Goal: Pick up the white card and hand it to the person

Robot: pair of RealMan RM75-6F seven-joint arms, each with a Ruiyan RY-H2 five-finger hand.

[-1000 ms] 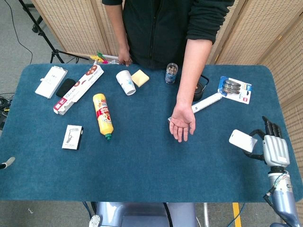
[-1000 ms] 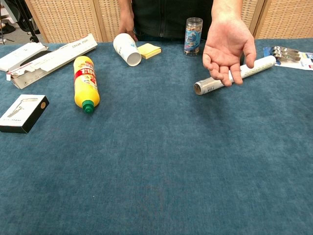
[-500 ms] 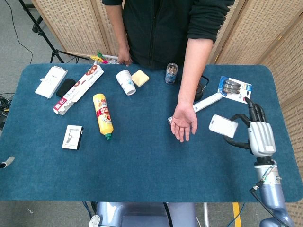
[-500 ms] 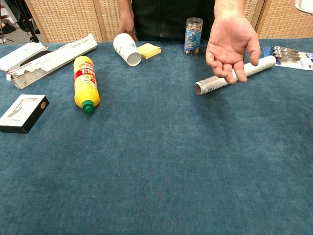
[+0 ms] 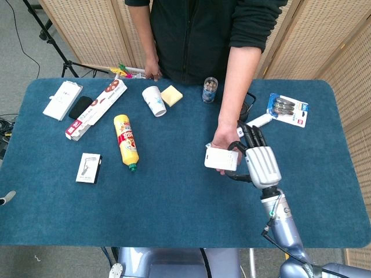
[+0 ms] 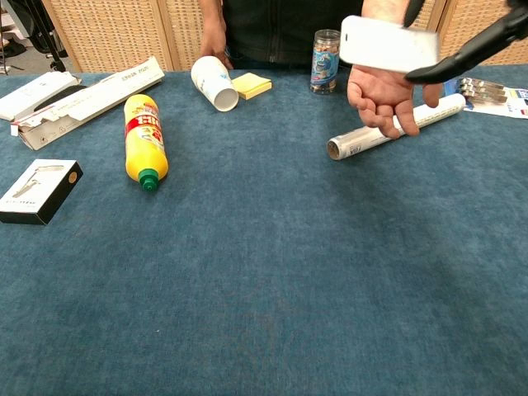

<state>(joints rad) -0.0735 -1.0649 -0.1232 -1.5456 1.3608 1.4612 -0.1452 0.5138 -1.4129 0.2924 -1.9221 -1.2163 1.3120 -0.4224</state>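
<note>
Head view: I'm right over the handover spot, card in my fingers.
Table (image 5: 174,208): blue cloth top, the person stands at its far edge, I work from the near edge.
Person's hand (image 5: 223,142): palm up, towards the right half of the table, reaching in from the far edge; in the chest view it (image 6: 388,95) sits just under the card.
My right hand (image 5: 255,162): beside the person's hand, fingers closed on one end of the card, its other end hanging free above the open palm.
My left hand: only a bit of it shows, at the left edge of the head view.
Yellow bottle (image 5: 126,142): lying on its side, left of centre, well apart from the action.
Foil roll (image 6: 396,125): lying on the table behind the person's hand.
White card (image 5: 221,158): off the table, held flat over the palm; from the chest view (image 6: 388,43) it rides above the fingers, and I can't tell if it touches them.
Handling, my guess: light, thin, stiff, smooth enough to slide, so an edge pinch suits it, leaving the free end for the person to take.
Risk: let go too soon and it slips off the palm.
</note>
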